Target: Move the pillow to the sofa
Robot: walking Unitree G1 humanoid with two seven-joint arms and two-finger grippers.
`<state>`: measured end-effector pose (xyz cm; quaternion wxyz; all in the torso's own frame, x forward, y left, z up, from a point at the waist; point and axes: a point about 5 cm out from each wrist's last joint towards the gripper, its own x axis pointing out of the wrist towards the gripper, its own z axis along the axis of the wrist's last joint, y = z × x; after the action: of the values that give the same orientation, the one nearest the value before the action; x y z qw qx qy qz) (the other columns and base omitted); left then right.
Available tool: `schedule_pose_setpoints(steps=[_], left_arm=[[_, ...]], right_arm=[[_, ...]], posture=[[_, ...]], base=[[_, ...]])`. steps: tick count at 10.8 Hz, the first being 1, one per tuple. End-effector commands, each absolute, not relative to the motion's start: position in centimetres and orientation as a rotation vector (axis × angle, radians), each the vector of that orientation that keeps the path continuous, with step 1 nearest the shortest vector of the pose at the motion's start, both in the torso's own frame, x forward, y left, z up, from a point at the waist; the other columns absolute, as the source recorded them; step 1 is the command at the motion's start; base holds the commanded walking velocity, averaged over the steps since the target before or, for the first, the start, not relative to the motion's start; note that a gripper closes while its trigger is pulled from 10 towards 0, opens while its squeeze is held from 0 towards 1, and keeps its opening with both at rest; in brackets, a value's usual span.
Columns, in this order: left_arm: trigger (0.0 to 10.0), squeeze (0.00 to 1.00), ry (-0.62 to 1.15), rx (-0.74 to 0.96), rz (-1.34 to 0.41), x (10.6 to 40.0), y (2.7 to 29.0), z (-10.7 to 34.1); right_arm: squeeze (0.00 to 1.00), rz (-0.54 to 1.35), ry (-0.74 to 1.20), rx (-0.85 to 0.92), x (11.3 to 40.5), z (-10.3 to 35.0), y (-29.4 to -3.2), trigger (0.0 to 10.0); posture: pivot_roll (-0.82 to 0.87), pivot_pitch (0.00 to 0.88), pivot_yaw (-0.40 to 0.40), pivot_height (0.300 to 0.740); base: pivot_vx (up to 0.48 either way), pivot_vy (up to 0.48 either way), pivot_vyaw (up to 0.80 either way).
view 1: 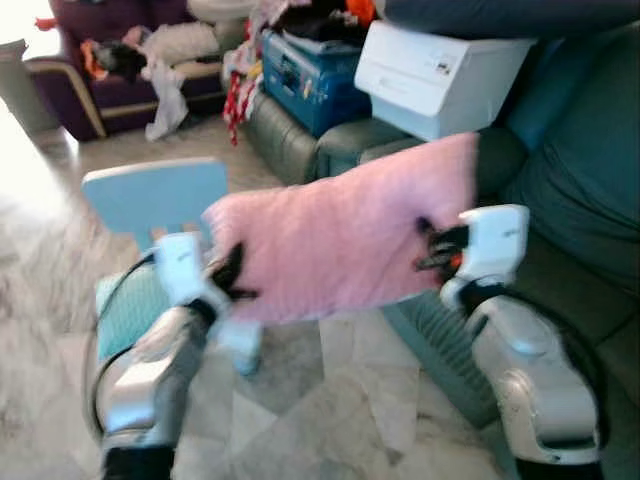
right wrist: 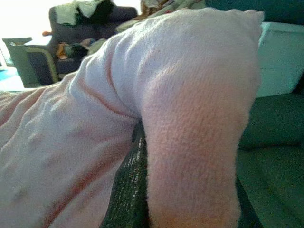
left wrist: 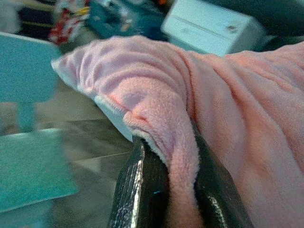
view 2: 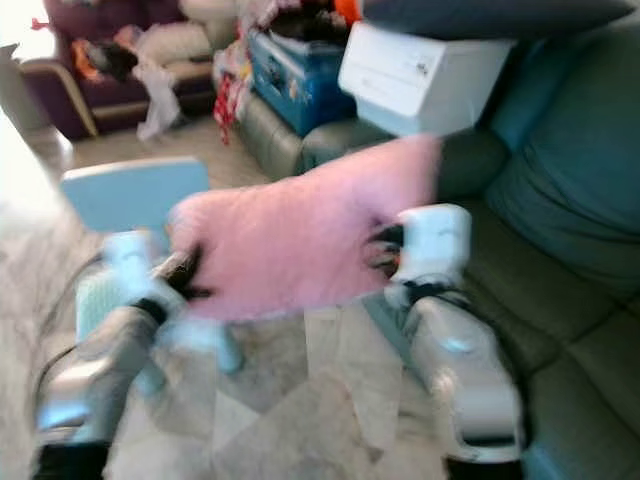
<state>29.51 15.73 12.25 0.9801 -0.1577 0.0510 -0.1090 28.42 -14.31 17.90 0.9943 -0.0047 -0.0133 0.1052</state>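
The pink pillow (view 1: 340,245) is hanging in the air between both grippers. The left gripper (view 1: 228,275) is pinching its lower left edge, fleece bunching between the black fingers (left wrist: 142,190), and the right gripper (view 1: 432,250) is clamping the right edge with fabric folding over its fingers (right wrist: 126,190). Just behind the left gripper a light blue kid's chair (view 1: 150,195) is standing on the marble floor (view 1: 330,420). Beside the right gripper, the dark green sofa (view 1: 580,220) is sitting close, with a white box (view 1: 435,75) beyond the pillow's top corner.
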Motion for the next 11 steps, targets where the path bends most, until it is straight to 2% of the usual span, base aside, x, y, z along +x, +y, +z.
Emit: schedule_pose_setpoints(steps=[1,5,11], left_arm=[[10.0,0.00,0.081,-0.324,-0.273,29.73,14.49,12.98],[10.0,0.00,0.093,-0.321,-0.284,29.71,14.42,12.85],[10.0,0.00,0.103,-0.319,-0.292,29.65,14.26,12.70]], right_arm=[[0.00,0.194,-0.068,-0.019,28.41,18.85,-14.90,10.0],[0.00,0.195,-0.065,-0.020,28.43,18.84,-14.80,10.0],[0.00,0.195,-0.063,-0.017,28.42,18.79,-14.75,10.0]], posture=[[-0.27,0.044,0.034,0.740],[-0.27,0.043,0.034,0.740],[-0.27,0.043,0.038,0.740]], base=[[0.292,0.000,0.00],[0.289,0.000,-0.73],[0.383,0.000,-0.80]])
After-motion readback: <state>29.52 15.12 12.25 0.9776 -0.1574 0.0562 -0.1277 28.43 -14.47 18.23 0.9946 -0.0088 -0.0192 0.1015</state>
